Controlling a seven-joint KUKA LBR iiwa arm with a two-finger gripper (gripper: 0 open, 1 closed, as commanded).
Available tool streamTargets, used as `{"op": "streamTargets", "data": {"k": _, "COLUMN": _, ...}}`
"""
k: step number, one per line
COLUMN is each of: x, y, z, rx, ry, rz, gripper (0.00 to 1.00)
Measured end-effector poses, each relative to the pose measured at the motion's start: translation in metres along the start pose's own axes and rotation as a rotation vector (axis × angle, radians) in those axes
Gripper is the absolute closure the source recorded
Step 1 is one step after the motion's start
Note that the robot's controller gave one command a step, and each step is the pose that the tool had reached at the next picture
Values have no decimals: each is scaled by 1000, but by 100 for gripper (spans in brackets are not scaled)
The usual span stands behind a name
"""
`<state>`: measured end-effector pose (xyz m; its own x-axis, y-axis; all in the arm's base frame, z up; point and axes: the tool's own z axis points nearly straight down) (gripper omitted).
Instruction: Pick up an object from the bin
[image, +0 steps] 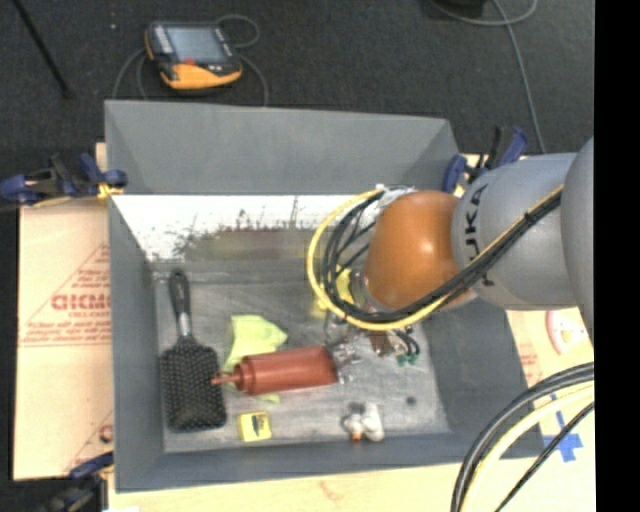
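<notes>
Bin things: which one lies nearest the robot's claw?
The red-brown bottle on its side; its base end lies by the gripper, the others farther off.

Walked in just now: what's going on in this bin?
A KUKA arm reaches into the grey bin from the right. Its gripper is down by the right end of a reddish-brown squeeze bottle lying on its side. A black hairbrush and a yellow-green cloth lie left of it. Nothing looks lifted yet.

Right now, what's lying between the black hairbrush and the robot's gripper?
In the camera view, a red-brown squeeze bottle lies on its side there, nozzle toward the hairbrush, base by the gripper. A yellow-green cloth lies just beyond it.
</notes>
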<state>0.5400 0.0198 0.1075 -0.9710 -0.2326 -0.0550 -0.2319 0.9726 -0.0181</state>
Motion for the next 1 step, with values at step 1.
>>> {"op": "streamTargets", "data": {"k": 1, "x": 0, "y": 0, "z": 0, "rx": 0, "ry": 0, "rz": 0, "gripper": 100}}
